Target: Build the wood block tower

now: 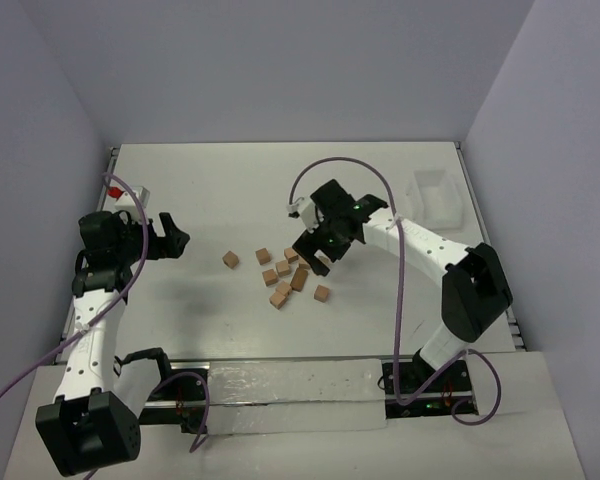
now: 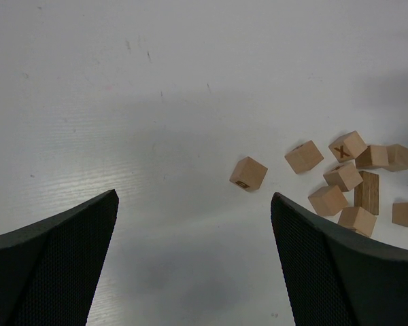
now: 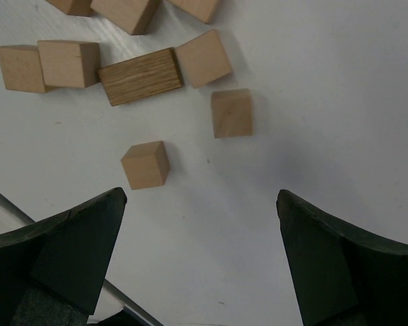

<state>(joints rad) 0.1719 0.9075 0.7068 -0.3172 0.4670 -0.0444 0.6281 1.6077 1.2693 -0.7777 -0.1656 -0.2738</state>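
Blocks: the wood blocks (image 1: 283,270) lie loose in one layer mid-surface (image 1: 210,190), some touching, most turned at odd angles.
Stray cube: one stray cube (image 2: 249,173) sits apart on the left of the pile.
Long piece: a longer grained block (image 3: 141,76) lies flat among the cubes.
Tower: not begun; nothing is stacked.
Left claw: the left claw (image 1: 175,240) is spread wide and empty, well left of the pile.
Right claw: the right claw (image 1: 315,258) is spread wide and empty, and hovers at the pile's right side.
Handling: likely light, rigid and hard to crush; smooth faces may twist if pinched on the edges.
Hold: pinch two opposite flat faces, centred and square. The free-standing cubes look easiest.
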